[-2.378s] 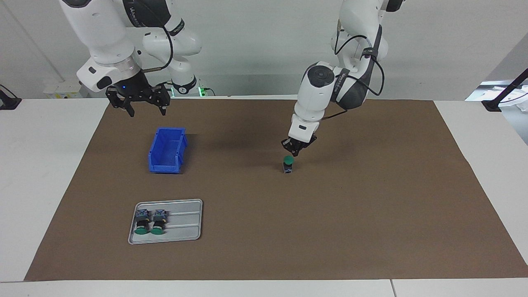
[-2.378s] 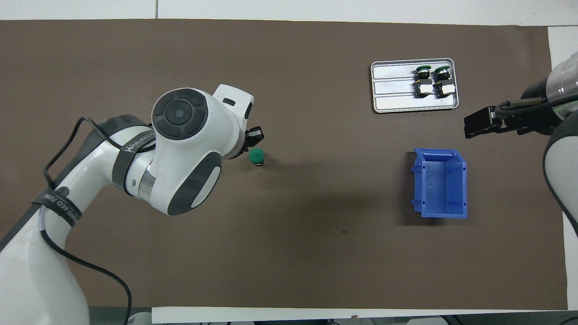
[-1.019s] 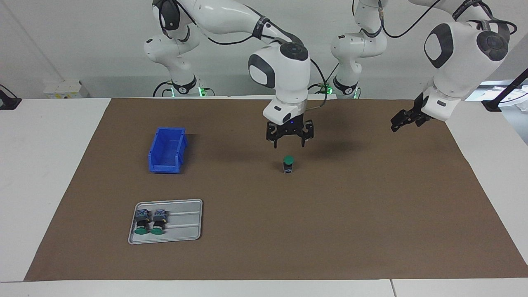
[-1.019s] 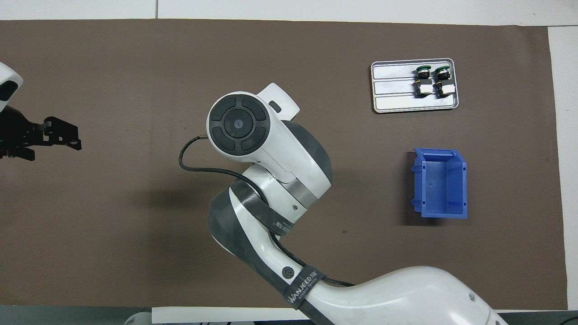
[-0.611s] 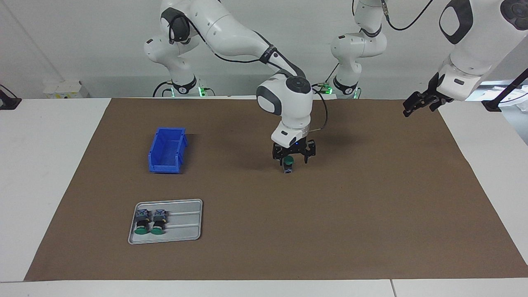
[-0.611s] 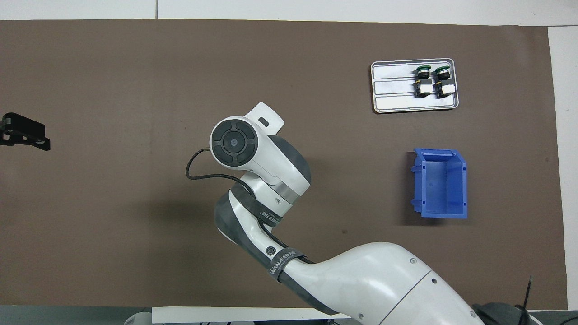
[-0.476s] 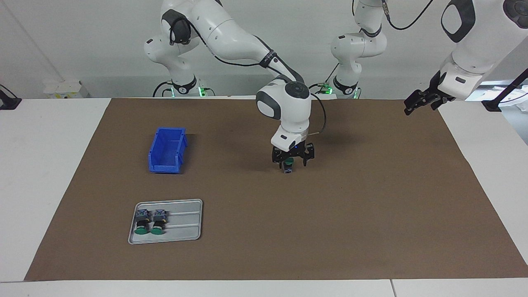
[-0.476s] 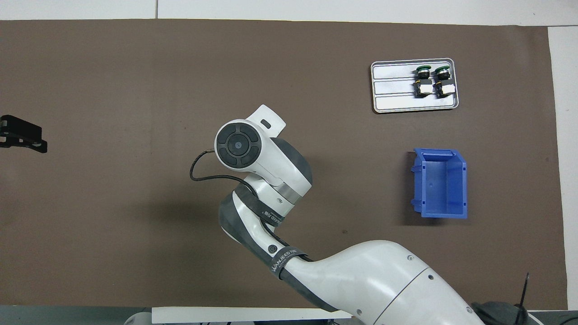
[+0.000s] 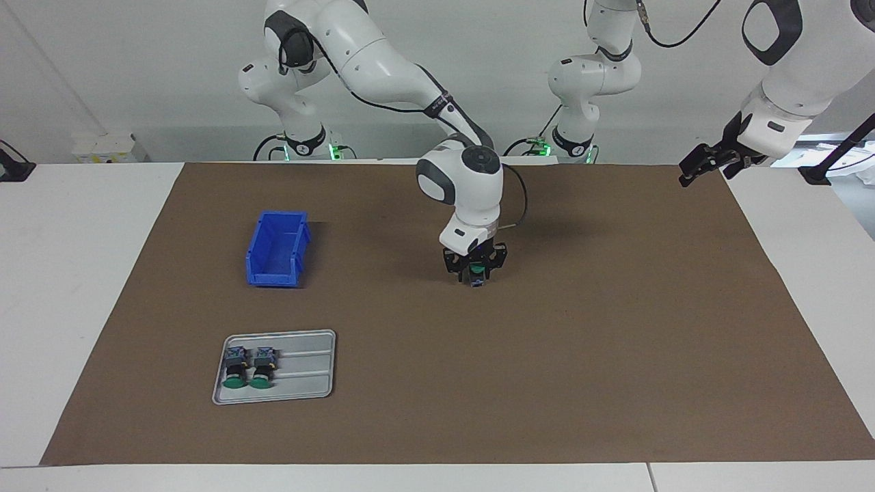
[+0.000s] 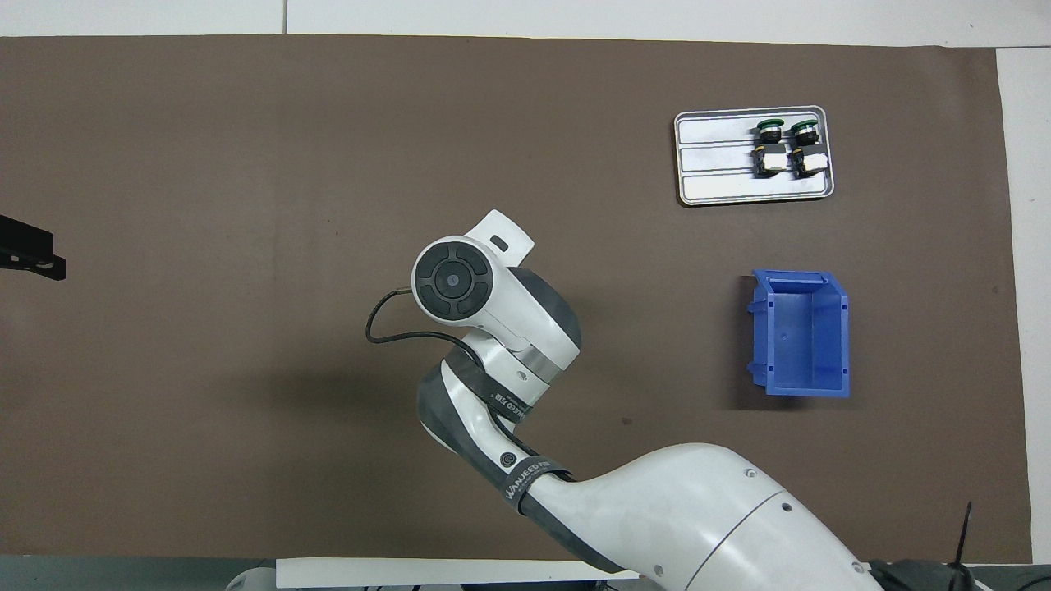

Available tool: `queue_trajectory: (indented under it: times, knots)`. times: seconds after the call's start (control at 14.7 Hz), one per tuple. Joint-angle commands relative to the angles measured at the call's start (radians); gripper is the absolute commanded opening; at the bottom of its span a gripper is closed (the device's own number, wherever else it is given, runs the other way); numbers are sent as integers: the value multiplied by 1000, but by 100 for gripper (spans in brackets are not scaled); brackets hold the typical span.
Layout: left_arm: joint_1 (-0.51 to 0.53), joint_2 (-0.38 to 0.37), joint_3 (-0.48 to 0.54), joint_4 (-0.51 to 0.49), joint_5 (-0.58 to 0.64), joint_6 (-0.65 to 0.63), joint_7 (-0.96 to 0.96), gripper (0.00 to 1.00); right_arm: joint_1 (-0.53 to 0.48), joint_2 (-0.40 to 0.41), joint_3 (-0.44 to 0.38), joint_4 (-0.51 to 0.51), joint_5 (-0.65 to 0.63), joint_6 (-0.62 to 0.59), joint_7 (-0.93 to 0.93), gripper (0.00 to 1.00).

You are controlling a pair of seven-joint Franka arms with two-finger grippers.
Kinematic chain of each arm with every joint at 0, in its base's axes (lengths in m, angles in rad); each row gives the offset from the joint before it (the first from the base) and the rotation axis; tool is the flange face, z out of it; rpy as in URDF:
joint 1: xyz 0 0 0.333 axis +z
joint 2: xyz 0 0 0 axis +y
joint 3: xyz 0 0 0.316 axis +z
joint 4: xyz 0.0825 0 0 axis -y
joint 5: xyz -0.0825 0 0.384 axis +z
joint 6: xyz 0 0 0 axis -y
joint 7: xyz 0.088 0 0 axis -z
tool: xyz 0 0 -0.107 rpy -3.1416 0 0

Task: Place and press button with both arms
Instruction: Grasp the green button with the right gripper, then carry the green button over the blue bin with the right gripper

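The button stands upright on the brown mat near the table's middle, green cap up. My right gripper is down over it, its fingers still closing in on the cap and neck. In the overhead view the right arm's wrist hides the button. My left gripper hangs open and empty over the mat's corner at the left arm's end, and it also shows at the overhead view's edge.
A grey tray holds two more green-capped buttons, farther from the robots at the right arm's end. A blue bin sits between that tray and the robots. Two slim arms with green-lit bases stand at the table's back edge.
My right gripper came down around the button and its fingers began closing in on it. The left arm drew away from the button toward its own end of the table.
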Motion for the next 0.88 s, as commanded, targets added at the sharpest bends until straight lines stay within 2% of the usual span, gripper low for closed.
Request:
queue_trajectory:
  times: [0.0,0.07,0.27,0.54,0.82]
  knots:
    - [0,-12,-1,1,13,-13,14,100,-19,-25,18,12,44,-30,-19,4]
    - [-1,-15,-1,0,13,-11,10,100,-19,-25,18,31,44,-56,-19,0]
    - [-3,-15,-1,-2,13,-10,5,100,-54,-46,14,82,31,-121,-28,0]
    - [0,-16,-1,-3,13,-11,5,100,-161,-236,16,-13,33,-177,-109,0]
    - [-3,-16,-1,-5,13,-8,7,100,-290,-385,16,-34,44,-436,-303,0]
